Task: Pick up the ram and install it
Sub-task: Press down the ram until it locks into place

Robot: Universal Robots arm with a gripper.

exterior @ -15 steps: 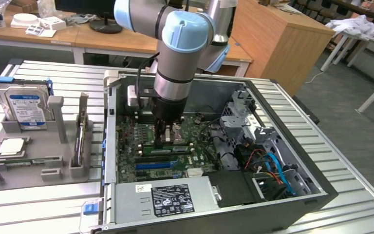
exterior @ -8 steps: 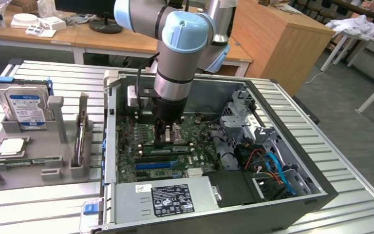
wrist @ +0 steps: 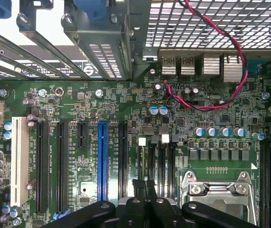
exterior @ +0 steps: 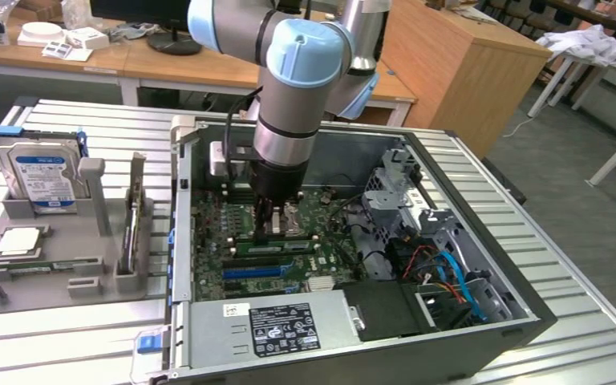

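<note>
My gripper (exterior: 269, 231) is down inside the open computer case (exterior: 522, 309), over the green motherboard (wrist: 173, 114). In the wrist view its dark fingertips (wrist: 145, 189) are pressed together, shut, with nothing visible between them. They hang right over the black memory slots (wrist: 157, 159) beside the processor socket (wrist: 218, 190). In the exterior view a narrow green strip (exterior: 278, 244) runs along those slots just under the fingertips. I cannot tell whether it is the ram seated there. Another long green stick (exterior: 41, 263) lies in the grey holder (exterior: 73, 233) at the exterior view's left.
The holder also carries a blue-labelled hard drive (exterior: 42, 172), a processor chip (exterior: 19, 241) and an upright thin card (exterior: 135, 212). A power supply (exterior: 276, 325) and coloured cables (exterior: 447, 277) crowd the case. A red-black wire (wrist: 230, 71) loops over the board.
</note>
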